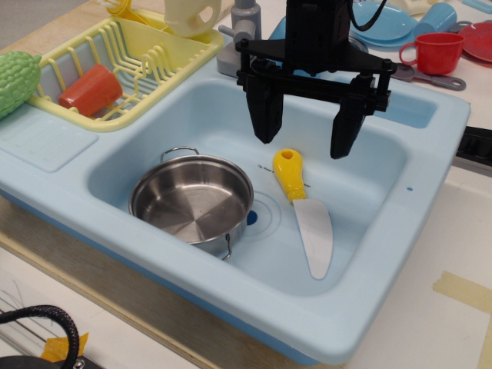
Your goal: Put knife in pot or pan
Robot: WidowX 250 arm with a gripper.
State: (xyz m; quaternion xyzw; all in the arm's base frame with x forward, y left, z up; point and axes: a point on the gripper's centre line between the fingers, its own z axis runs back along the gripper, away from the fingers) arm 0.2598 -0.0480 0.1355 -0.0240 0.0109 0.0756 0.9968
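Note:
The knife (305,206) lies flat on the floor of the light blue toy sink (369,307), yellow handle toward the back, white blade toward the front. The shiny steel pot (192,201) stands empty in the sink to the knife's left, apart from it. My black gripper (305,140) hangs open and empty just above the knife's handle end, one finger on each side of it.
A yellow dish rack (154,69) with an orange cup (91,90) sits at the back left, a green toy vegetable (14,81) beside it. A grey faucet (240,38) stands behind the sink. A red cup (437,52) and blue dishes (384,23) are at the back right.

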